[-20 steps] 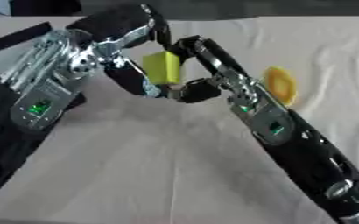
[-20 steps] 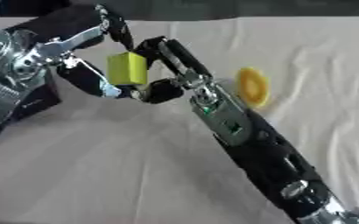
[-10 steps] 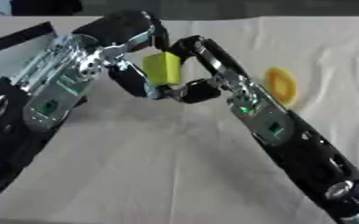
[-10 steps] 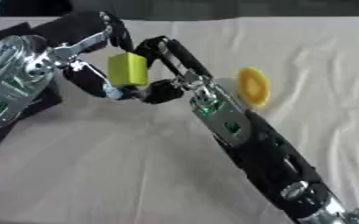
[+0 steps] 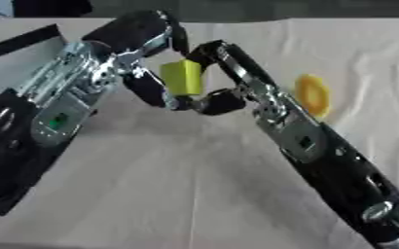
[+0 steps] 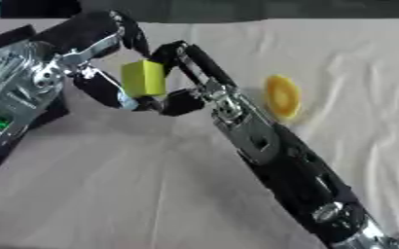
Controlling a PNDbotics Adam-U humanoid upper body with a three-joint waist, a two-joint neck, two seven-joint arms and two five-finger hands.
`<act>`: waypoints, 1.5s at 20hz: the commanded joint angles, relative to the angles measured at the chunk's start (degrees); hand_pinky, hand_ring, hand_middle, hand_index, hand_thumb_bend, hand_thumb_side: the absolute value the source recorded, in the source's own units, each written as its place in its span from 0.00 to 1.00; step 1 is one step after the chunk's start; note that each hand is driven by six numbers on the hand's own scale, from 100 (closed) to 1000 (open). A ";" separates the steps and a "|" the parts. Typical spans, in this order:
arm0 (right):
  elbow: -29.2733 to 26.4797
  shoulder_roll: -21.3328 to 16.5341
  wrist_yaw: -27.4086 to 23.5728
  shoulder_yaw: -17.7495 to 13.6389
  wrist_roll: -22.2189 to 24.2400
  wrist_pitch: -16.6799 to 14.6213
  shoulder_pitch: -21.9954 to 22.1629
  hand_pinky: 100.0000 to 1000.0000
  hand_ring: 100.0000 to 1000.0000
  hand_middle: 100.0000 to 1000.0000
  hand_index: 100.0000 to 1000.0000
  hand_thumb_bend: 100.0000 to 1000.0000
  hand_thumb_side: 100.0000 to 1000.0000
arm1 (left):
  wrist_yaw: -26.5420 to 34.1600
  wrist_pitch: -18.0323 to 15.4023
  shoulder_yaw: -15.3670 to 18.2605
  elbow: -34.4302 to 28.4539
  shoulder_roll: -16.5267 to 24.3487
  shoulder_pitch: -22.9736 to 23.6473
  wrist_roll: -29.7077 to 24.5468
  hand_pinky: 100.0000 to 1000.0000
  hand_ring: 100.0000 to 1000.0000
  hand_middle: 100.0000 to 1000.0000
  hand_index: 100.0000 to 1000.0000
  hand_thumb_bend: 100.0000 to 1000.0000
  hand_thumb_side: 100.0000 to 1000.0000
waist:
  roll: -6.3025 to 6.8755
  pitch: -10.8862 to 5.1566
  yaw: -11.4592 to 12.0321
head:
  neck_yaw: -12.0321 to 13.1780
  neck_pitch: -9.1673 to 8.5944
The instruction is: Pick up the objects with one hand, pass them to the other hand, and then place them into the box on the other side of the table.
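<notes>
- Where the table's far-left corner shows, a dark-walled box sits with its black rim running diagonally, its pale inside partly hidden behind the left arm.
- The left hand reaches in from the left side, black fingers curled over the top and down the near side of a yellow-green block.
- The yellow-green block is held up above the cloth, between the 2 hands and roughly upright, well apart from the box.
- The right hand comes up from the lower right, its fingers bent around the block's right side and its thumb tucked under the lower edge, so both hands have hold of the block at once.
- To the right of the right arm, a yellow ring-shaped object lies alone on the cloth.
- The table is covered by a cream-coloured cloth with soft wrinkles, most visible toward the right edge.
- Beyond the far edge of the table the room is dark, with nothing there that can be made out.
</notes>
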 commanded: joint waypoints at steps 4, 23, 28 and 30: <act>-1.05 -0.03 -0.16 0.24 -0.05 -0.25 -0.68 0.77 0.54 0.48 0.49 0.40 0.00 | 0.56 0.65 0.26 0.02 -0.11 -0.81 1.53 0.69 0.55 0.46 0.51 0.44 0.09 | 0.71 -1.02 0.16 | -0.07 0.35; -0.86 -0.25 0.18 0.25 0.85 -0.28 -0.48 0.77 0.56 0.53 0.57 0.44 0.05 | 0.49 0.70 -0.06 -0.03 -0.40 -0.67 1.63 0.67 0.48 0.35 0.39 0.28 0.00 | 0.72 -1.08 0.11 | -0.12 0.35; -1.09 -0.47 1.52 0.15 0.99 -0.03 -0.56 0.78 0.61 0.64 0.69 0.48 0.13 | -0.03 0.75 0.11 -0.78 -0.29 -0.77 1.18 0.67 0.47 0.34 0.38 0.27 0.00 | 0.77 -1.15 0.02 | -0.24 0.35; -1.13 -0.53 2.18 0.13 1.37 -0.12 -0.58 0.79 0.63 0.66 0.71 0.48 0.14 | -0.39 0.70 0.15 -0.98 -0.27 -0.78 0.96 0.67 0.47 0.34 0.37 0.27 0.00 | 0.78 -1.18 -0.04 | -0.26 0.35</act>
